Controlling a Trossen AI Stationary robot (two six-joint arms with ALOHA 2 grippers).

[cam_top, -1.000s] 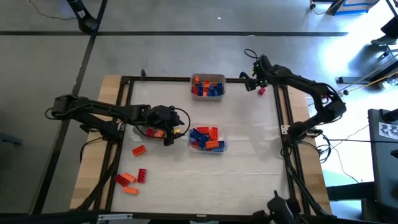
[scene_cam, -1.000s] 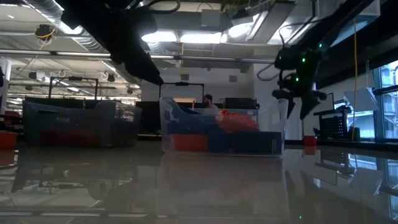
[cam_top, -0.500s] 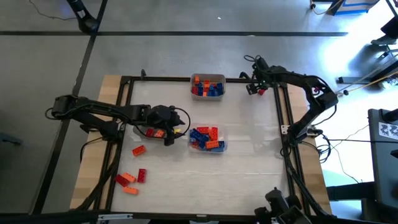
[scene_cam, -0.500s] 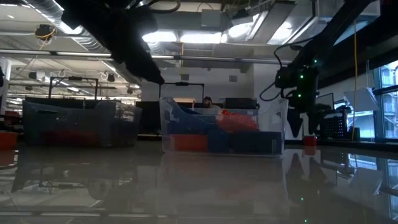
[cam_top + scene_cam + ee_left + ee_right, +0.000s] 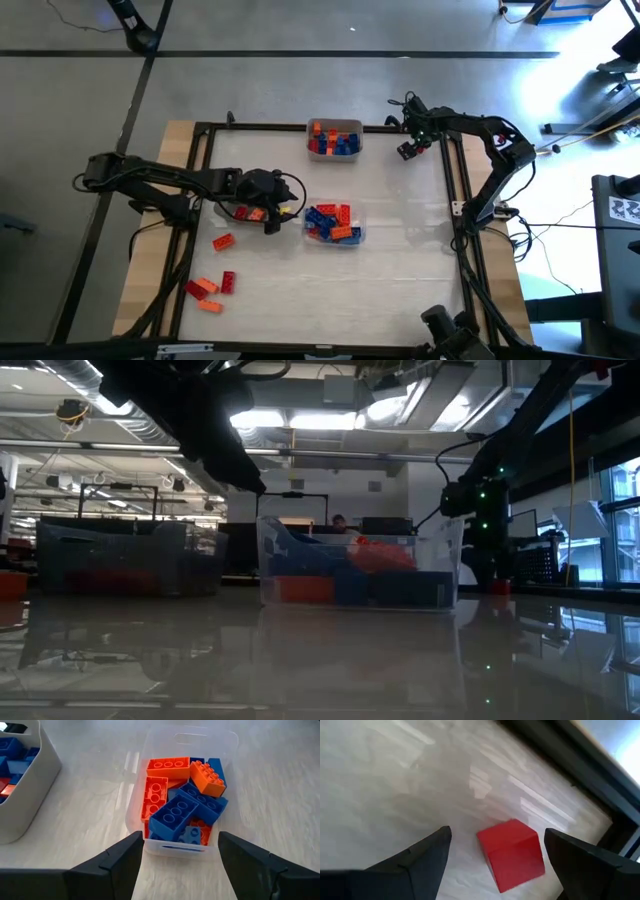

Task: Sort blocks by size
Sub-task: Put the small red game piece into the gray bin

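The right gripper (image 5: 495,862) hangs low at the table's far right corner, fingers wide apart around a small red plastic cube (image 5: 512,853); it may not be touching it; the left gripper (image 5: 177,852), open too, faces a clear plastic tray (image 5: 227,750) full of orange and blue studded bricks (image 5: 182,802).

This is a robotics lab or workshop, not a home. The light table (image 5: 400,250) stands on a grey concrete floor (image 5: 300,90) and has a black metal frame (image 5: 200,190) around it. Loose cables (image 5: 70,20) lie on the floor at the far left. In the low view, exposed ceiling ducts (image 5: 90,390), strip lights (image 5: 320,420) and a person (image 5: 338,522) at monitors (image 5: 385,525) show far behind.
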